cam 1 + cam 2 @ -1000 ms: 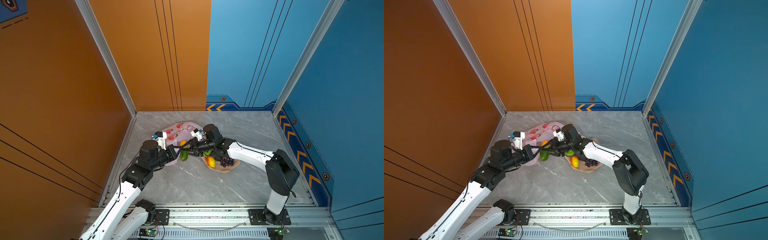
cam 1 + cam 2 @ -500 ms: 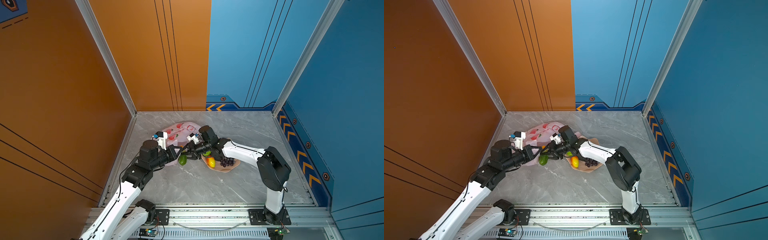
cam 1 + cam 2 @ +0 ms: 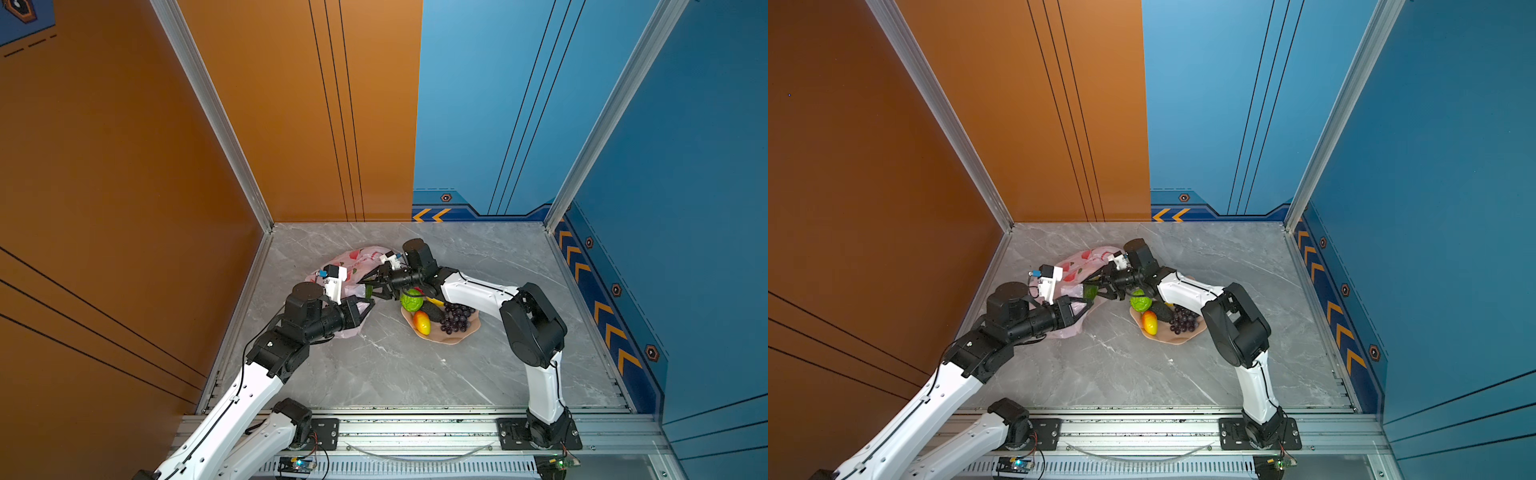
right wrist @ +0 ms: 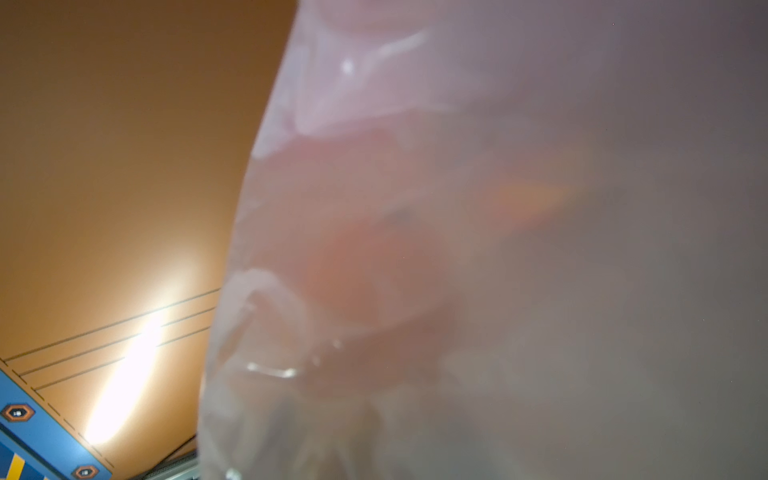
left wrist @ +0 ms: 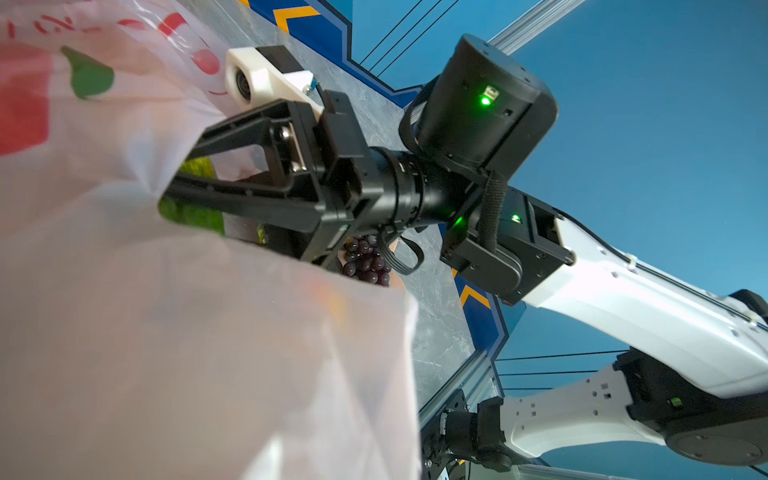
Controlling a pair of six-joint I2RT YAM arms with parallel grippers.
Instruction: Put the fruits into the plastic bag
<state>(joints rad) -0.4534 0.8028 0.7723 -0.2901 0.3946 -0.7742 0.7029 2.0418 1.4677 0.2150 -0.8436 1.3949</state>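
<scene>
Grey marble tabletop [image 3: 374, 365], orange/blue walls. L arm stretched low fwd, left gripper [image 3: 368, 305] pinched shut on plastic bag [image 3: 357, 259] edge, near table middle. R arm elbow-bent, reaching left, right gripper [image 3: 368, 286] clamping green cucumber [image 5: 189, 212] at bag mouth. Other fruits [image 3: 455, 318] in bowl [image 3: 453, 338] just right.

Boxed in around a grey marble-veined bench [image 3: 374, 374]. Behind the bench, half orange wall [image 3: 299, 104], half blue wall [image 3: 478, 104], scored with thin dark lines. Left of the bench, orange too; right of it, darker blue with orange chevrons [image 3: 603, 309] along the foot. Aluminium posts [image 3: 213, 112] at the bench's back corners, a metal rail [image 3: 415, 434] along its front. Bright glare [image 4: 124, 374] on orange wall in the right wrist view.
</scene>
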